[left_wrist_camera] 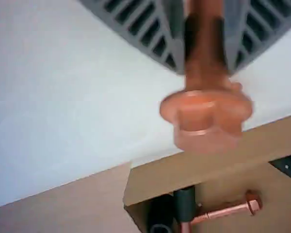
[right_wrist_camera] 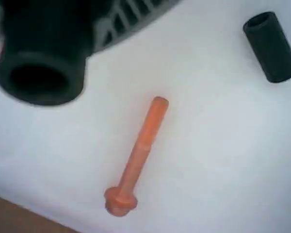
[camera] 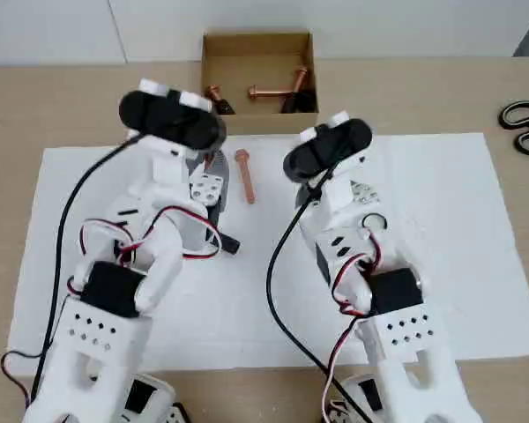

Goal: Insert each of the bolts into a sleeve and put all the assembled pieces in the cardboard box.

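My left gripper (left_wrist_camera: 206, 58) is shut on a copper bolt (left_wrist_camera: 206, 111), whose flanged head points out toward the cardboard box (left_wrist_camera: 184, 170) just beyond the paper's edge. My right gripper (right_wrist_camera: 53, 29) is shut on a black sleeve (right_wrist_camera: 39, 68), with the sleeve's open end facing out. A loose bolt (right_wrist_camera: 136, 155) lies on the white paper below it, seen between the two arms (camera: 244, 174). A second black sleeve (right_wrist_camera: 271, 46) lies loose on the paper beside the left arm (camera: 227, 244). The box (camera: 256, 37) holds several bolts and sleeves (camera: 286, 92).
White paper (camera: 441, 220) covers the middle of the wooden table. Scissors (camera: 525, 123) lie at the far right edge. Both arms' cables (camera: 278, 291) hang over the near part of the paper.
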Robot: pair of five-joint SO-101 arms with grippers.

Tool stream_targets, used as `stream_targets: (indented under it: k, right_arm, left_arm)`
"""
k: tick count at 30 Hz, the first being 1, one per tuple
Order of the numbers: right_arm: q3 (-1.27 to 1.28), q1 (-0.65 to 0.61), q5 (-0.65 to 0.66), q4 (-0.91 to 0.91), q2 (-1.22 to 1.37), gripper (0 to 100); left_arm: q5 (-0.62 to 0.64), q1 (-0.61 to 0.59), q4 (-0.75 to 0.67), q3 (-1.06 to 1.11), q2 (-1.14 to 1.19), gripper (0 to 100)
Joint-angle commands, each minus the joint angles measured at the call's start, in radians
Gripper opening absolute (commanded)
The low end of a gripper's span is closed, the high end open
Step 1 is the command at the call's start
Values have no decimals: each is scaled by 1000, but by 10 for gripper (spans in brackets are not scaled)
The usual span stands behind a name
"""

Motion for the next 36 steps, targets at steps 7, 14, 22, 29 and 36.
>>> stream_targets:
  k: [7,14,22,29,36]
  right_arm:
    - [172,-59,2,-113,-134,3]
    - [307,-127,-224,-219,-285,4]
    - [506,-174,-310,-392,-423,4]
    - [569,-302,-311,-387,-453,4]
    - [577,-302,-311,-383,-486,4]
  left_arm:
    - [126,8,-140,85,-103,6]
    - [173,17,-141,91,-101,6]
    - [176,147,-140,93,-107,6]
    - [265,169,-224,97,-107,6]
    - [267,180,-264,134,-107,6]
